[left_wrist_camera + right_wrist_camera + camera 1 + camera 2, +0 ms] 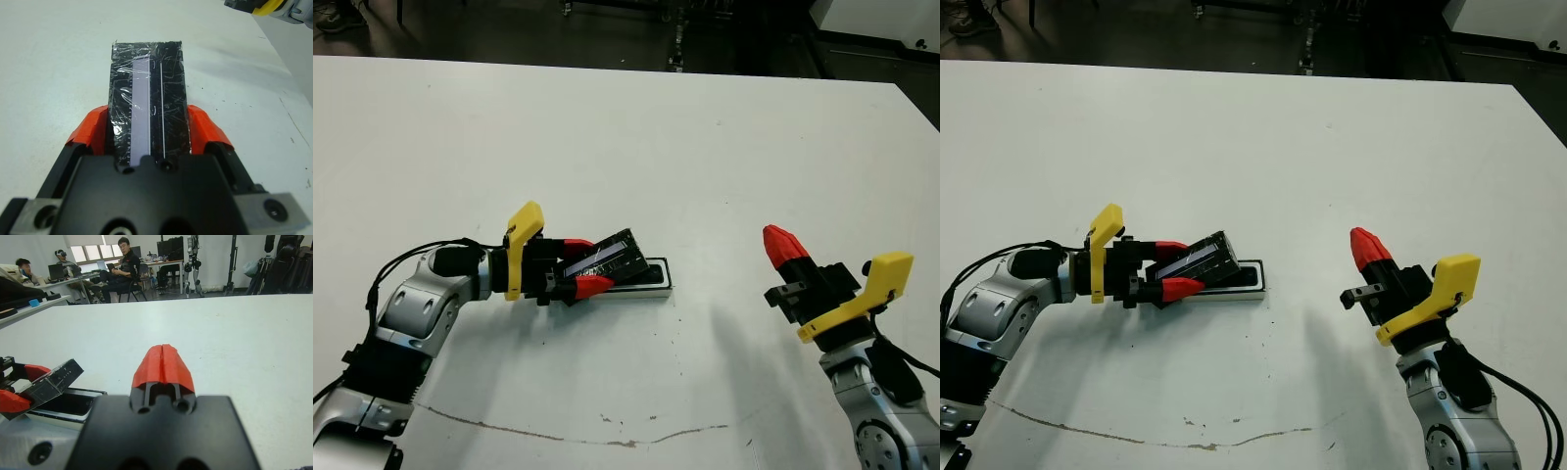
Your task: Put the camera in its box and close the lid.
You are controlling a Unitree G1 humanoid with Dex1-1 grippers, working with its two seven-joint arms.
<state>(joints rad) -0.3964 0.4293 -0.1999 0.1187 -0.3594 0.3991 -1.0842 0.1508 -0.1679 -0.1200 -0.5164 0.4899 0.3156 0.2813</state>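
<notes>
Reaching forward, left fingers clamp the tilted lid over the box; right fingers pressed together, empty

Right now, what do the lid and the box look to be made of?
The lid: glossy black, probably card or plastic under clear film; wrinkled, shiny streaks cross its top and pale stripe. The box: matte white rim, black inside, likely rigid card or plastic; the look leaves it open.
</notes>
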